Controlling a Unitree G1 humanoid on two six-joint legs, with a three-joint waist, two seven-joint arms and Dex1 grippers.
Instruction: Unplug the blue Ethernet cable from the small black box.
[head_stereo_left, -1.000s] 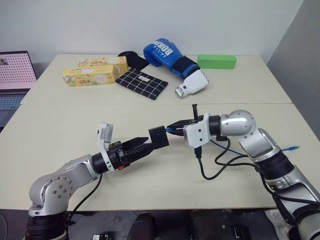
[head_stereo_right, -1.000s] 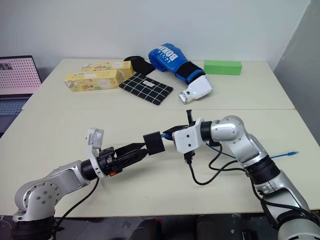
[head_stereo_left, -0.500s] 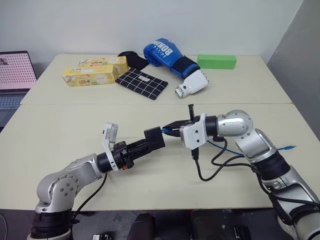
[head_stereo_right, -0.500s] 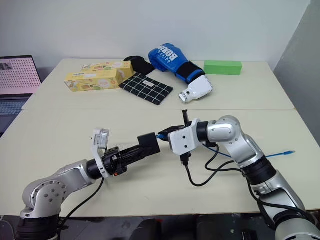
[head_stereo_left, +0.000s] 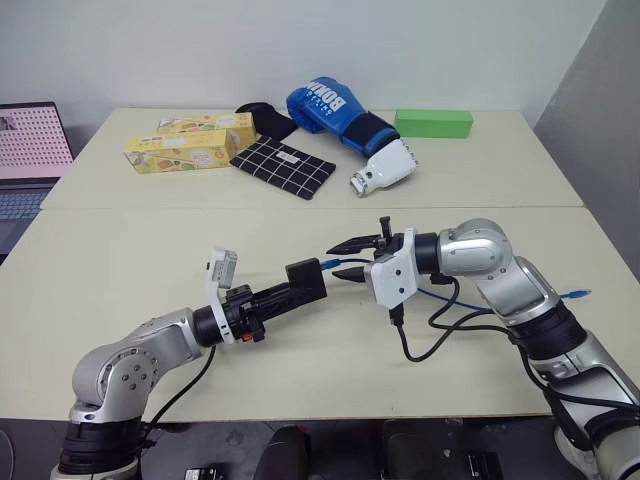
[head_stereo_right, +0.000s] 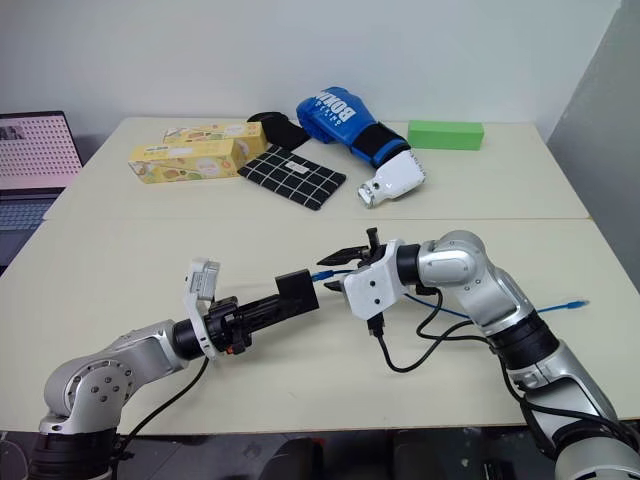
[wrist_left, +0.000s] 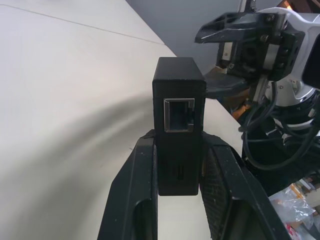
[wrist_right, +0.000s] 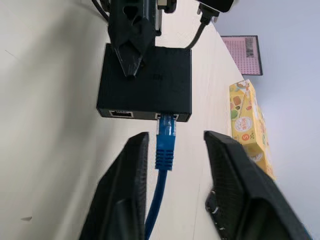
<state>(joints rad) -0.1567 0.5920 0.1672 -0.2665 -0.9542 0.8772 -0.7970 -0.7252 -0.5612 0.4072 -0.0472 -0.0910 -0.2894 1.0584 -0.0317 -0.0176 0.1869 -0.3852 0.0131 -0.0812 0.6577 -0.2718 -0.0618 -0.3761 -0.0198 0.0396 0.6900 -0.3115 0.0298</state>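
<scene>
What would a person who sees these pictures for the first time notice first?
Above the near table, the left end effector is shut on the small black box, with the blue Ethernet cable plugged into it. The right end effector stands open around that cable. On the far table lies a blue boxing glove.

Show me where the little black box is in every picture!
Left eye: box, low middle, in the left tool.
Right eye: box, low middle.
Left wrist: box, centre, between the fingers.
Right wrist: box, upper middle.
Shared landmark: the blue cable at the box.
</scene>
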